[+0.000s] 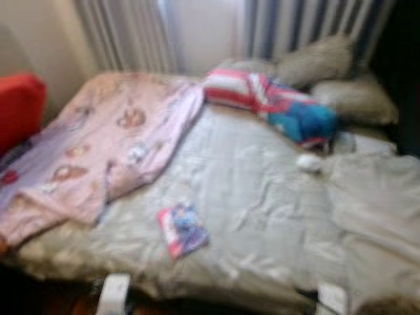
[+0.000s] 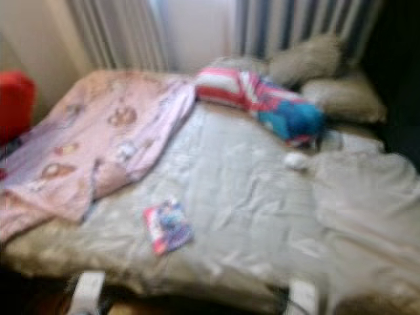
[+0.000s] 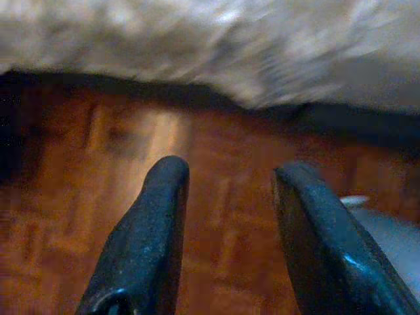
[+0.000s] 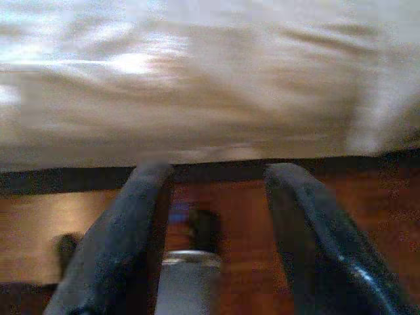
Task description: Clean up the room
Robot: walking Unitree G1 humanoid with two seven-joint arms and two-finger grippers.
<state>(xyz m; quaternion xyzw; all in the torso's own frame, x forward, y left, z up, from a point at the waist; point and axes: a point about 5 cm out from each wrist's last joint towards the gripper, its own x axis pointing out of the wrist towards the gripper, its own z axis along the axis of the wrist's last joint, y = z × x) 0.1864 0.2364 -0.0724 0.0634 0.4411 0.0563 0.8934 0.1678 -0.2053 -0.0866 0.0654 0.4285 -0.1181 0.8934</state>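
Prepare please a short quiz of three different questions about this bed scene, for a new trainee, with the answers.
1. True or false: the pink blanket covers the whole bed.
2. Which lies nearest the bed's front edge? A) the small white object B) the small colourful packet C) the striped red, white and blue bundle
3. Fill in: the fingers of the left gripper and the right gripper stand ____, above the wooden floor.

Key
1. False: it lies on the robot's left part of the bed.
2. B.
3. Apart (open), with nothing between them.
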